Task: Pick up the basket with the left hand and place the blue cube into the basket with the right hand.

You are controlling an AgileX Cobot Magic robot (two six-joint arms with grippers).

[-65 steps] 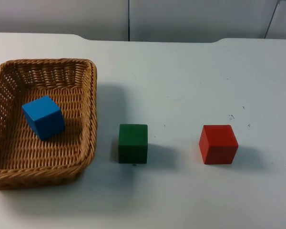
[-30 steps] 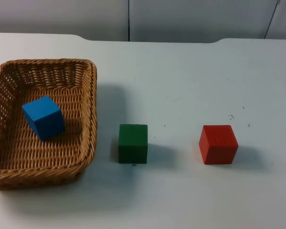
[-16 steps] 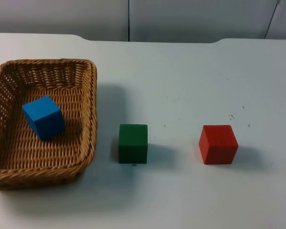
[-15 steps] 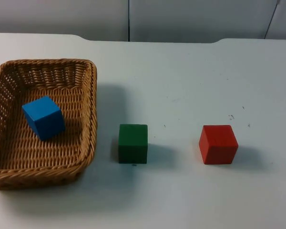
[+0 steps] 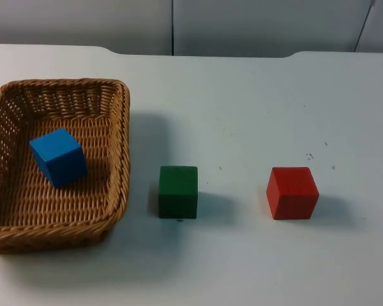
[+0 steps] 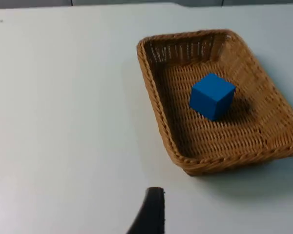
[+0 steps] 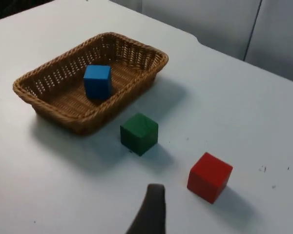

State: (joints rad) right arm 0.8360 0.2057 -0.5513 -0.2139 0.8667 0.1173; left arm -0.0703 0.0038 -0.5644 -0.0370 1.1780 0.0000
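Note:
A woven brown basket stands on the white table at the left. The blue cube lies inside it, tilted, near the basket's middle. In the left wrist view the basket and the blue cube lie some way ahead of my left gripper, which waits high over bare table, touching nothing. My right gripper also hangs high and apart, looking over the basket with the blue cube in it.
A green cube stands just right of the basket, and a red cube further right. Both also appear in the right wrist view, green and red. The grey partition wall closes the table's far edge.

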